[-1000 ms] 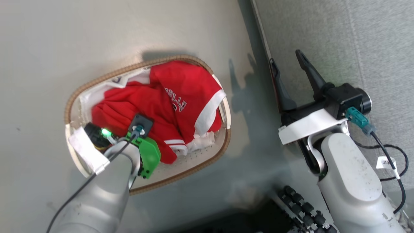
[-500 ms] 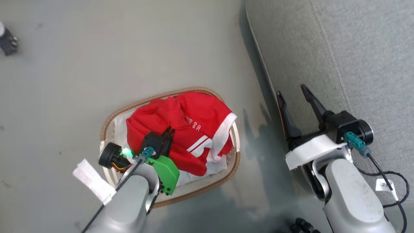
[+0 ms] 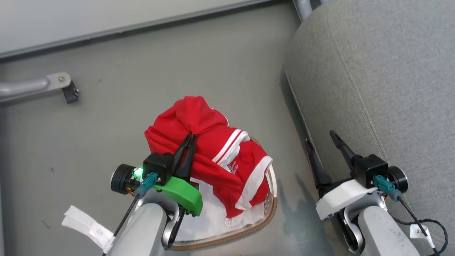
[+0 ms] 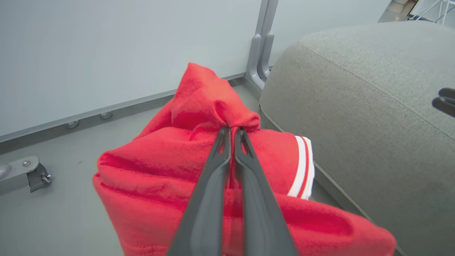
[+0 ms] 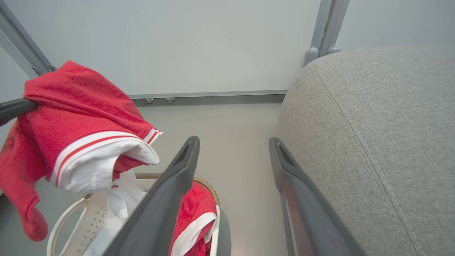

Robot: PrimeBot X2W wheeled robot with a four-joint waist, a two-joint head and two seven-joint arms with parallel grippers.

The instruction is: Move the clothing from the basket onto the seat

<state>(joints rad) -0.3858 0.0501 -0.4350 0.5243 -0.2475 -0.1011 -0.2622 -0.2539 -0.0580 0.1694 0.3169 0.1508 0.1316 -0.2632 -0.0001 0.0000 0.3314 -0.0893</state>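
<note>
Basket [image 3: 271, 209] on floor [image 3: 142, 71], lower ctr of head view. Seat [image 3: 373, 71] to its right, w/ strip of floor btwn them. Clothing [image 3: 209, 142] bunched above basket's far-left part, nipped at top by left gripper [image 3: 191, 136]. One end trails down into basket (more of it lies inside, per right wrist view). Right gripper [image 3: 319, 136] right of basket, at seat's left edge. Wall [image 3: 106, 21] behind all. Frame foot [image 3: 53, 83] on floor, far left, well apart from basket.
</note>
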